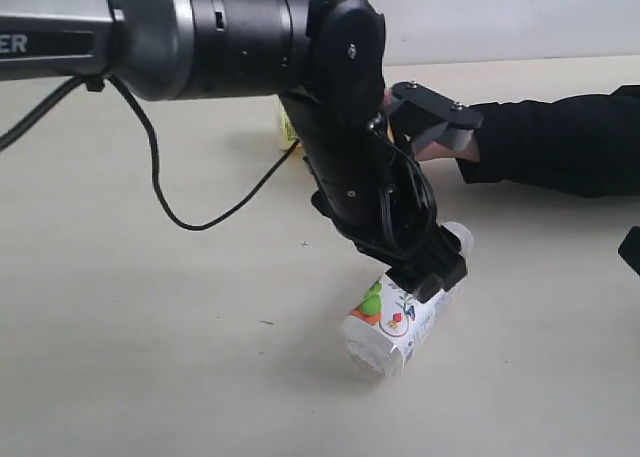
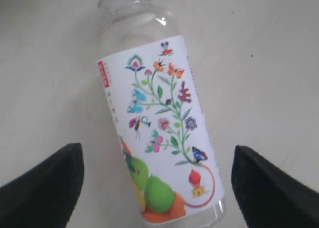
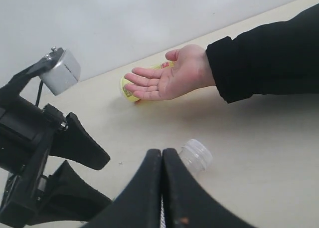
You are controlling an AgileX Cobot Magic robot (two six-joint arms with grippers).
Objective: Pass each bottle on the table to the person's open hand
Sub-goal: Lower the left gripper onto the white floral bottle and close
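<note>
The white floral-label bottle (image 1: 395, 322) lies on its side on the beige table (image 1: 130, 327). My left gripper (image 1: 428, 275) is lowered over it. In the left wrist view the bottle (image 2: 159, 133) lies between the two black fingers (image 2: 47, 185), which stand wide apart without touching it, so this gripper is open. My right gripper (image 3: 162, 155) is shut with nothing in it, high above the table and well away from the bottle. The person's open hand (image 3: 167, 78) rests palm up on the table. A yellow bottle (image 3: 127, 91) lies just behind it. No other bottle is in view.
The person's black sleeve (image 1: 560, 142) stretches in from the right. My left arm (image 1: 340, 127) and its cable (image 1: 170, 202) hide much of the hand in the exterior view. A pale wall (image 3: 124, 23) backs the table.
</note>
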